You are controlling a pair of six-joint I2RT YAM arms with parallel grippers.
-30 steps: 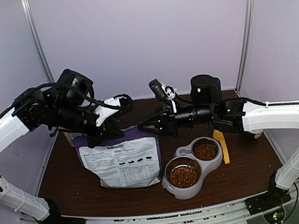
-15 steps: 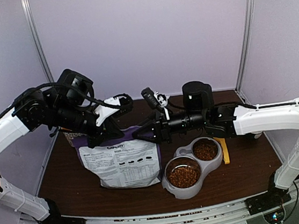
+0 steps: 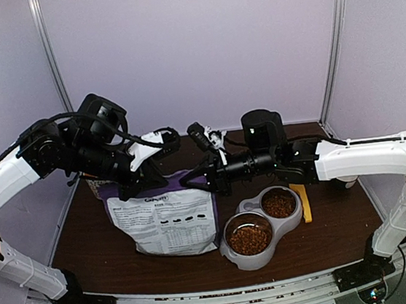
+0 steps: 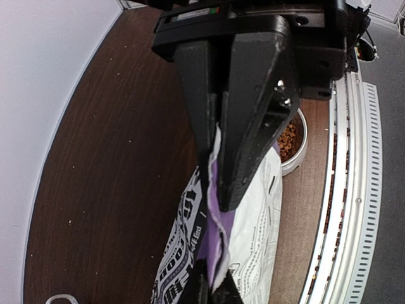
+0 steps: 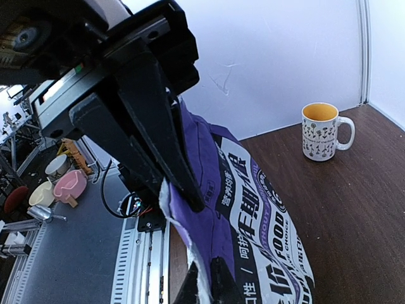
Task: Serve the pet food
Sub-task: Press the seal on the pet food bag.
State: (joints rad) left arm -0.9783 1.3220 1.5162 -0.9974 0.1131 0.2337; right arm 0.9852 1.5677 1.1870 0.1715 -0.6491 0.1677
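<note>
Both double bowl wells hold reddish-brown pet food pellets.

The left hand and right hand are gripping the upper edge of the purple-and-white printed food bag.

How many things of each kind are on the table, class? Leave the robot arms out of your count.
food bag: 1
double bowl, kibble in both wells: 1
yellow scoop: 1
mug: 1
white item under the right arm: 1
Total: 5
</note>
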